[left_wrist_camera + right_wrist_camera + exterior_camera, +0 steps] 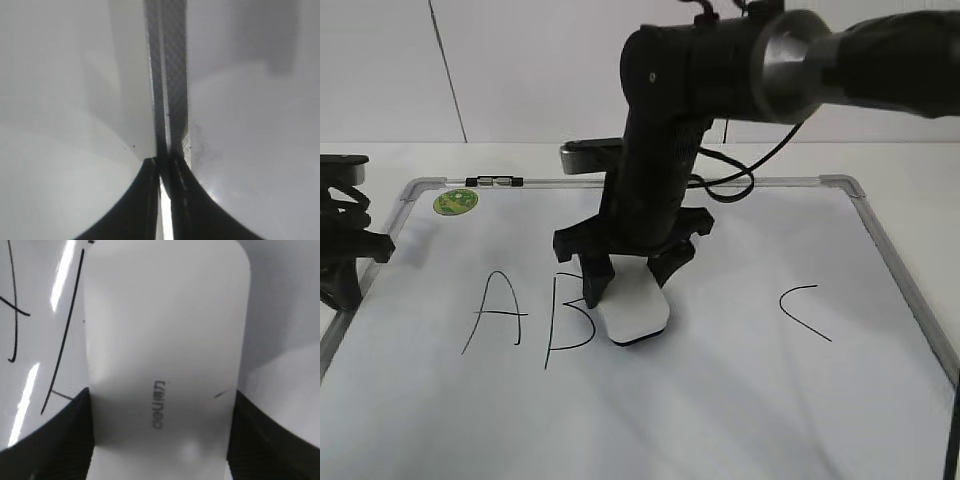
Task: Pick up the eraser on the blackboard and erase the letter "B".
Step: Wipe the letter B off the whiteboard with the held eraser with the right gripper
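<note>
The white eraser [634,311] is held a little above the blackboard [740,400], a white dry-erase board, just right of the letter "B" [563,330], with its left edge at the B's bowls. My right gripper [630,275] stands over it, one black finger on each side, shut on it. In the right wrist view the eraser [162,350] fills the frame between the fingers [160,435], with the B's long stroke [64,345] at its left. My left gripper [162,172] is shut and empty at the board's left edge [340,265].
The letter "A" [498,310] is left of the B and the "C" [805,312] is at the right. A green round sticker [455,201] sits at the board's top left corner. The grey frame [895,260] borders the board.
</note>
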`<state>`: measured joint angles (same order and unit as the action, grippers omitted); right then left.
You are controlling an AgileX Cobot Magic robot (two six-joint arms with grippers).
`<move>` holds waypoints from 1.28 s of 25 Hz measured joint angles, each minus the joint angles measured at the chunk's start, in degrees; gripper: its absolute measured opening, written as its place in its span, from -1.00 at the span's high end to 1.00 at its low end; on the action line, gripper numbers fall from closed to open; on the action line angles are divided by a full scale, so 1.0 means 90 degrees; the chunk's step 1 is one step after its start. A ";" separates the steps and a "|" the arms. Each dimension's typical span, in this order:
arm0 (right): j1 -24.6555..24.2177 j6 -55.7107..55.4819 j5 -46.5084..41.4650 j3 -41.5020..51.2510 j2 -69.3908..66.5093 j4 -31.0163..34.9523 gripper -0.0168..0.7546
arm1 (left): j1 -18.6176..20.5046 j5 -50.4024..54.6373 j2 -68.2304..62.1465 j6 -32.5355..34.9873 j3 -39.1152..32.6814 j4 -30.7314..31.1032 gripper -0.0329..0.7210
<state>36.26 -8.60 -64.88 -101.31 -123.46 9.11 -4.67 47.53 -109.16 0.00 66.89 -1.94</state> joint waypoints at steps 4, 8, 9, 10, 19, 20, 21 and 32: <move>0.0054 0.0000 0.0448 -0.0051 -0.0355 0.0000 -0.39 | 0.0000 0.0000 0.0000 0.0000 0.0000 -0.0011 0.86; 0.0089 -0.0014 0.0435 -0.0130 -0.0435 -0.0030 -0.39 | 0.0000 0.0000 0.0000 0.0000 0.0000 -0.0011 0.86; 0.0093 -0.0024 0.0422 -0.0144 -0.0448 -0.0048 -0.39 | 0.0000 0.0000 0.0000 0.0000 0.0000 -0.0011 0.86; 0.0120 -0.0049 0.0406 -0.0144 -0.0458 -0.0051 -0.39 | 0.0000 0.0000 0.0000 0.0000 0.0000 -0.0011 0.86; 0.0537 -0.0059 0.0611 -0.0205 -0.0504 -0.0270 -0.39 | 0.0000 0.0000 0.0000 0.0000 0.0000 -0.0011 0.86; 0.0575 -0.0059 0.0638 -0.0205 -0.0515 -0.0276 -0.39 | 0.0000 0.0000 0.0000 0.0000 0.0000 -0.0011 0.86; 0.0587 -0.0059 0.0636 -0.0205 -0.0515 -0.0286 -0.39 | 0.0000 0.0000 0.0000 0.0000 0.0000 -0.0011 0.86; 0.0409 -0.0199 0.0610 -0.0212 -0.0515 -0.0293 -0.39 | 0.0000 0.0000 0.0000 0.0000 0.0000 -0.0011 0.86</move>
<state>39.94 -10.39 -59.39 -103.22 -128.09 6.48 -4.67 47.53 -109.16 0.00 66.89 -2.04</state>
